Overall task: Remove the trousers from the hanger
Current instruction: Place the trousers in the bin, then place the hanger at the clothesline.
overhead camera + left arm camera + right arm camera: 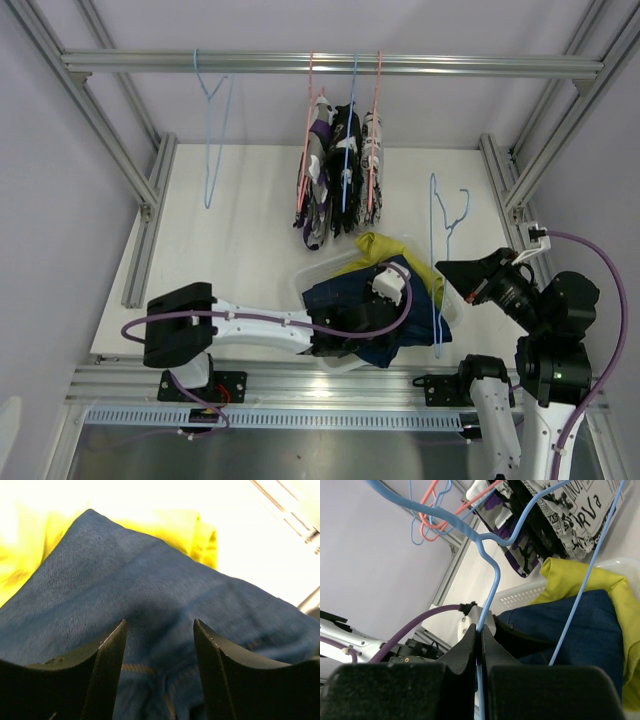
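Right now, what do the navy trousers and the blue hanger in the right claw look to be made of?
The navy trousers look like matte denim-like cotton twill: fine diagonal weave, tan stitching. The blue hanger is thin, smooth and evenly coloured with a slight sheen, so plastic or coated wire; I cannot tell which.

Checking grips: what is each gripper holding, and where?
Right gripper pinches the blue hanger on a straight stretch of wire. Left gripper is open above the navy trousers, holding nothing.
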